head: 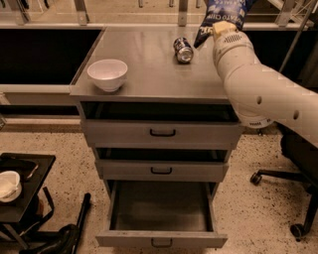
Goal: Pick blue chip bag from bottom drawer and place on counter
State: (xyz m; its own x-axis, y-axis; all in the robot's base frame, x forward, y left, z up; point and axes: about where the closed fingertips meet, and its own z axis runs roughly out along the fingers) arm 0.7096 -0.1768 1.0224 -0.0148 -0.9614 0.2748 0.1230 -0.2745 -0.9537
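My gripper (221, 28) is shut on the blue chip bag (224, 10) and holds it in the air above the back right part of the counter (149, 67). The bag is dark blue with white lettering, and its top is cut off by the upper edge of the camera view. My white arm reaches in from the right. The bottom drawer (161, 208) stands pulled open, and its inside shows nothing in it.
A drink can (183, 49) lies on its side on the counter just left of the gripper. A white bowl (107, 74) stands at the counter's front left. A black side table (22, 198) with a white cup is at lower left. An office chair (293, 173) is at right.
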